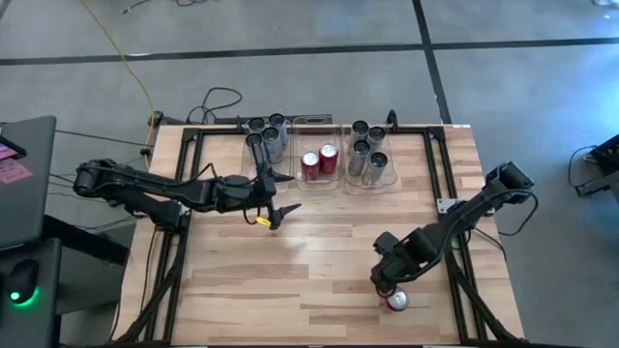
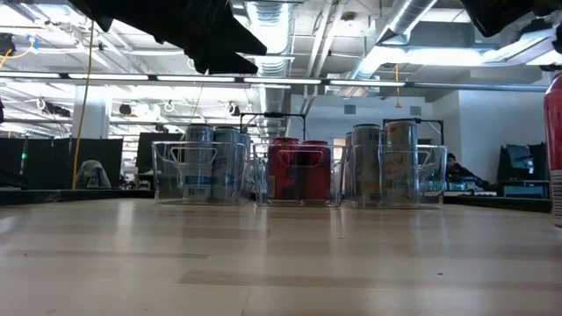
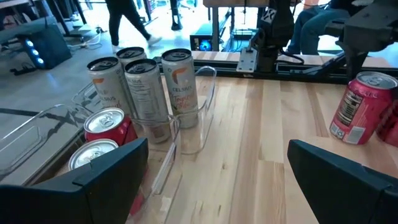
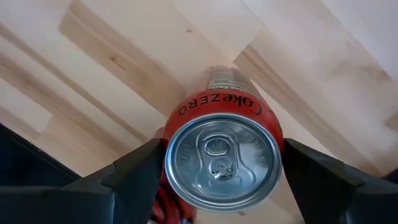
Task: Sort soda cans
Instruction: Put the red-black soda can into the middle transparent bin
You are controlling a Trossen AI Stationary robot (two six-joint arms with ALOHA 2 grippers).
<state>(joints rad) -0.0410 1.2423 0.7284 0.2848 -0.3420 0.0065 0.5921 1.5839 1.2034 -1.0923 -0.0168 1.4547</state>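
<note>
High view, itemised: I am holding my right gripper [image 1: 392, 293] low over the lower right of the table [image 1: 319, 261], its two fingers pinching a red soda can [image 1: 397, 302] that is standing upright on the wood near the front edge. Right wrist view is showing the silver top of that red can [image 4: 222, 162] filling the centre, a dark finger [image 4: 134, 174] touching each side. My left gripper [image 1: 279, 193] is hovering left of centre, fingers spread wide and empty, just below the left bin [image 1: 266, 145]. Three clear bins are sitting in a row at the upper middle: left bin carrying four silver cans [image 1: 268, 135], middle bin [image 1: 319, 155] carrying two red cans [image 1: 319, 161], right bin [image 1: 372, 159] carrying four silver cans [image 1: 368, 147].
</note>
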